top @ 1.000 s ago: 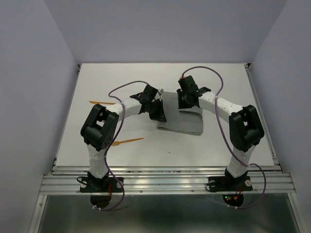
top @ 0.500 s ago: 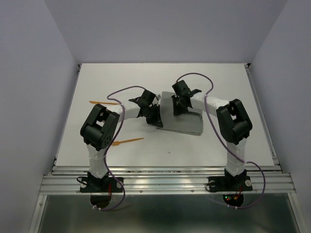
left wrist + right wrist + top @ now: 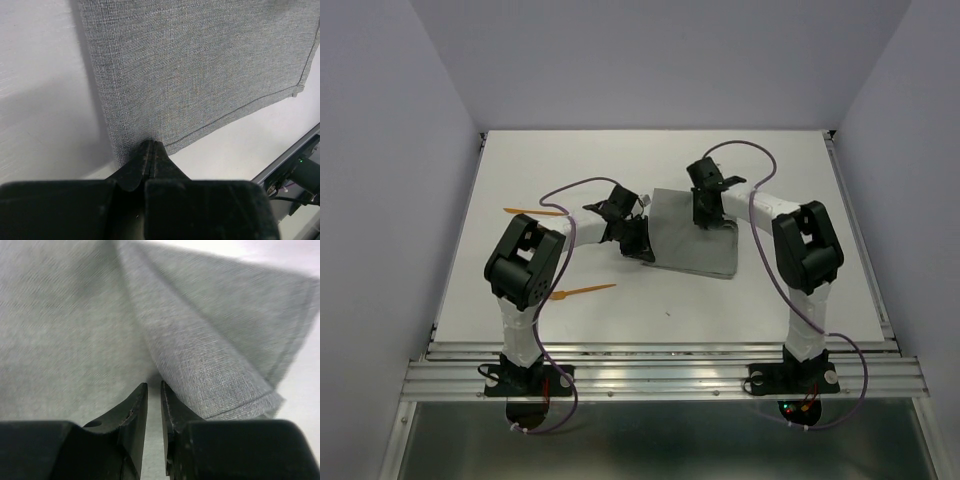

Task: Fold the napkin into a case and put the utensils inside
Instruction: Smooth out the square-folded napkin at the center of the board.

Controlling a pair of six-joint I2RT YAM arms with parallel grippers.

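Note:
The grey napkin [image 3: 695,240] lies folded flat at mid table. My left gripper [image 3: 641,243] is at its left near corner, jaws pressed shut on the cloth edge; its tips [image 3: 151,143] pinch the napkin [image 3: 200,65]. My right gripper [image 3: 706,212] hangs over the napkin's right middle part. Its jaws [image 3: 154,385] stand a narrow gap apart with nothing between them. They are just above the napkin [image 3: 65,315], beside a raised fold [image 3: 215,370]. Two orange utensils lie on either side of the left arm, one far [image 3: 532,211] and one near [image 3: 585,291].
The white table [image 3: 800,170] has a raised rim on the left and right and a metal rail [image 3: 660,375] along the front. Both arm bases stand on the rail. Purple cables loop over both arms.
My right gripper swung left over the napkin and then back right. The lifted flap is still raised. My left gripper has stayed at the left corner.

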